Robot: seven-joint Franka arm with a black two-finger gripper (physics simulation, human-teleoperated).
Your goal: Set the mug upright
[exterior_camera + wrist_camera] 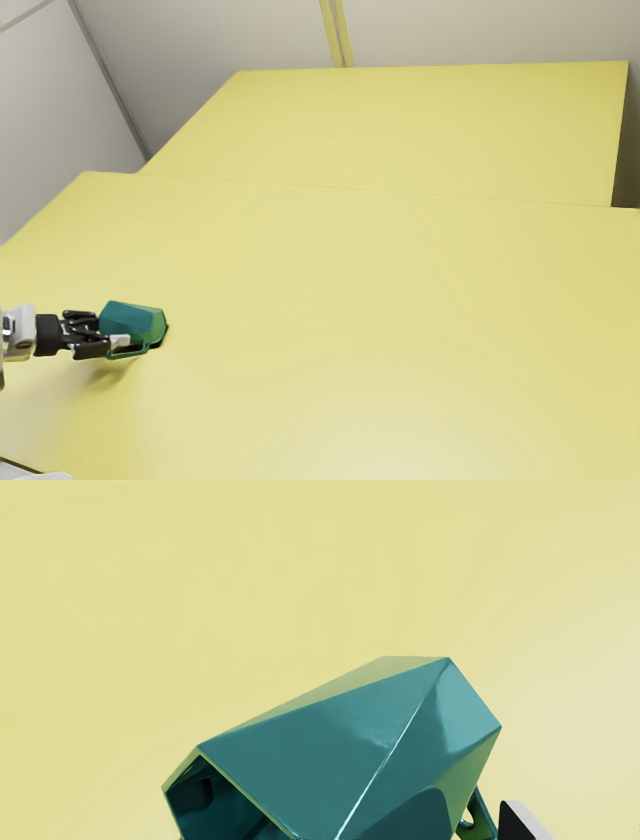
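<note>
Fingers [117, 342] apart, mug [128, 322] on its side

At the exterior view's left, we have our fingers spread well open at the teal mug, one of them right by the handle [482, 814]. Whether either touches it, we cannot tell. Just right of our hand, the mug lies tipped over on the yellow bench [380, 330], its hollow inside showing to our wrist camera

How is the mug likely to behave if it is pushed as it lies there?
The mug would probably rock or slide rather than roll freely, since its sides are flat facets. The handle sticking out would likely check any roll. Its glossy surface suggests a stiff, somewhat slippery body.
</note>
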